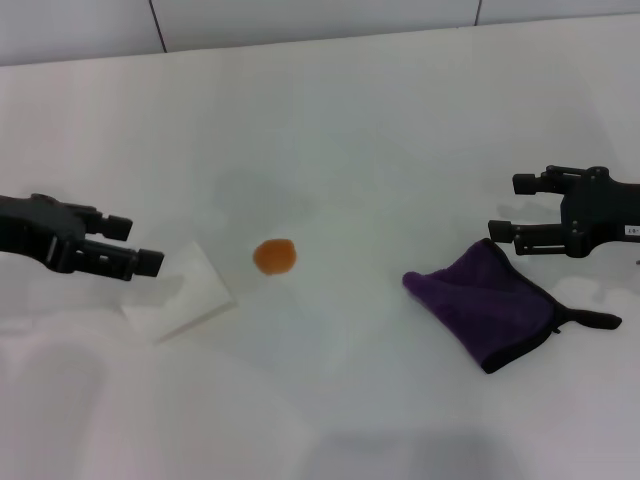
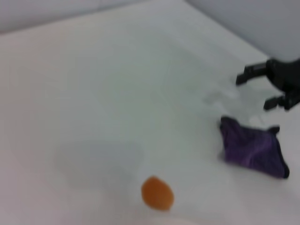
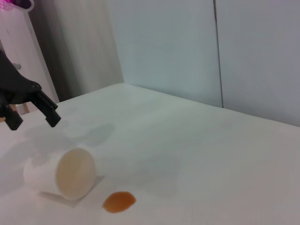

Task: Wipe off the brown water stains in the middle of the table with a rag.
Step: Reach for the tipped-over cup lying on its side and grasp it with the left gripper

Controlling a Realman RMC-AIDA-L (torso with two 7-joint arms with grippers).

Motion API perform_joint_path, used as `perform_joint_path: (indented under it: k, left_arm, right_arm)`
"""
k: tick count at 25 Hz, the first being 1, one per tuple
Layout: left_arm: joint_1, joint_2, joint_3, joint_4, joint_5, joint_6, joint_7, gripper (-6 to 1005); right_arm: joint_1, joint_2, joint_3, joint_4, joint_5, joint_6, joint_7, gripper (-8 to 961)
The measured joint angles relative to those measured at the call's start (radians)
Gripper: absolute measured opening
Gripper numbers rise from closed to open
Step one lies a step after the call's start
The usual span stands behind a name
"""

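Note:
A small round orange-brown water stain [image 1: 274, 257] sits in the middle of the white table [image 1: 350, 130]; it also shows in the wrist views as the stain [image 2: 157, 192] and the stain [image 3: 119, 201]. The dark purple rag [image 1: 490, 300] lies crumpled on the table to the stain's right, with a black loop at its far right end; the left wrist view shows the rag [image 2: 253, 150] too. My right gripper [image 1: 508, 207] hovers open just above and behind the rag, holding nothing. My left gripper [image 1: 135, 243] is open and empty at the left.
A pale translucent cup [image 3: 65, 173] with a beige rim lies on its side between my left gripper [image 3: 33, 121] and the stain; in the head view the cup [image 1: 180, 290] looks flat and white. A wall borders the table's far edge.

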Motion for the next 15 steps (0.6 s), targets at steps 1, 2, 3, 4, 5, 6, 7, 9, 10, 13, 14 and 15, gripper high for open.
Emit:
perform_joint_path:
  k: [1,2,3,4,5,6,7,9,10,13,14,15]
  left_arm:
    - [-0.011,0.003,0.000,0.000,0.024,0.000,-0.007,860]
    - [-0.025,0.006,0.000,0.001,0.053,0.000,-0.015,860]
    - [-0.038,0.008,0.000,0.001,0.077,0.000,-0.022,860]
    - [-0.046,0.009,0.000,0.001,0.097,0.000,-0.026,860]
    - [-0.057,0.010,0.000,0.002,0.121,0.000,-0.031,859]
    - [-0.069,0.010,0.000,0.002,0.143,0.000,-0.037,859]
    - [-0.080,0.010,0.000,0.002,0.164,0.000,-0.040,859]
    - [-0.101,0.010,0.000,0.000,0.198,-0.001,-0.044,858]
    - [-0.108,0.011,0.000,0.000,0.207,-0.001,-0.044,858]
    - [-0.127,0.014,0.000,0.002,0.227,-0.004,-0.044,857]
    - [-0.132,0.015,0.000,0.003,0.235,-0.006,-0.044,857]
    - [-0.137,0.015,0.000,0.003,0.247,-0.009,-0.044,857]
  right_arm:
    - [0.000,0.000,0.000,0.000,0.000,0.000,0.000,827]
    - [0.000,0.000,0.000,0.000,0.000,0.000,0.000,827]
    - [0.000,0.000,0.000,0.000,0.000,0.000,0.000,827]
    - [0.000,0.000,0.000,0.000,0.000,0.000,0.000,827]
    - [0.000,0.000,0.000,0.000,0.000,0.000,0.000,827]
    - [0.001,0.000,0.000,0.000,0.000,0.000,0.000,827]
    - [0.001,0.001,0.000,0.000,0.000,0.000,0.000,828]
    - [0.002,0.001,0.000,0.000,0.000,0.000,0.000,828]
    - [0.002,0.001,0.000,0.000,0.000,0.000,0.000,828]
    - [0.003,0.002,0.000,0.000,0.000,0.000,0.001,828]
    - [0.003,0.002,0.000,0.000,0.000,0.000,0.001,828]
    - [0.003,0.003,0.000,0.000,0.000,0.000,0.001,828]
